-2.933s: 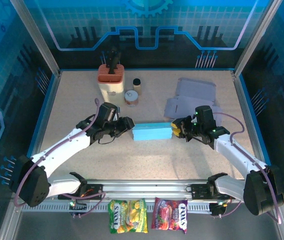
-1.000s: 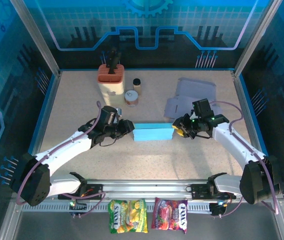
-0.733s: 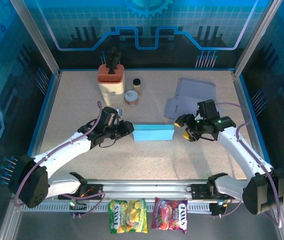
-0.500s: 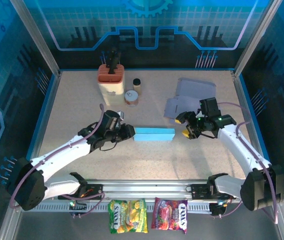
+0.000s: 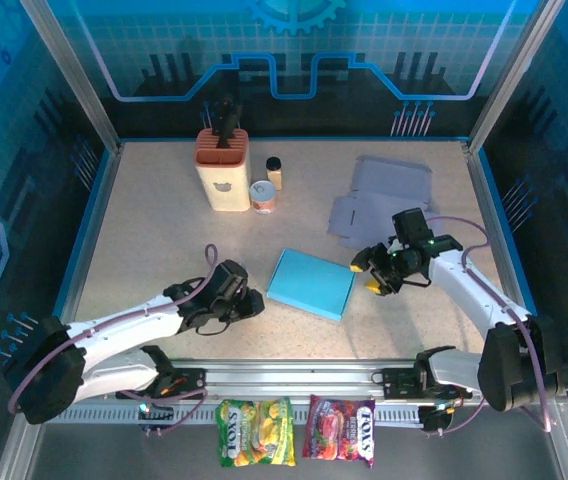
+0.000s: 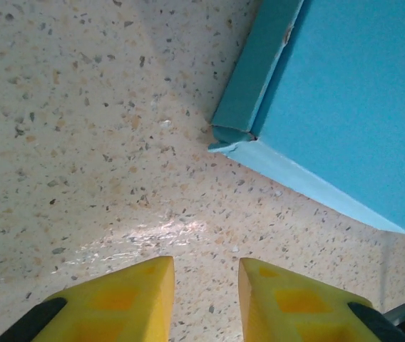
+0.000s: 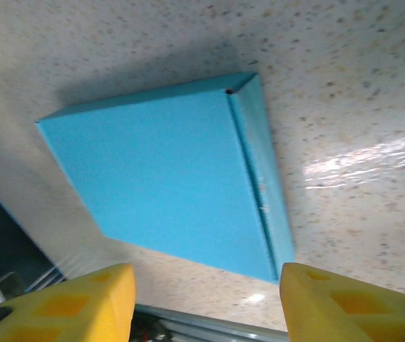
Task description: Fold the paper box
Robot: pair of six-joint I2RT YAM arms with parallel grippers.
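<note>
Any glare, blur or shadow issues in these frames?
Left wrist: sharp, with a pale glare streak on the table just ahead of the yellow fingertips. Right wrist: slightly soft throughout, a bright glare band on the table right of the blue box, and a dark shadow along the box's upper edge. Top external: crisp, evenly lit.

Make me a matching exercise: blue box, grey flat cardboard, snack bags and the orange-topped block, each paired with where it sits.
Things:
1. blue box
2. grey flat cardboard
3. snack bags
4. orange-topped block

Places:
A. far left part of the table, next to a small can
B. below the near rail, off the tabletop
C. middle of the table, lying flat
D. far right part of the table

Pairs: 1-C, 2-D, 3-B, 4-A
</note>
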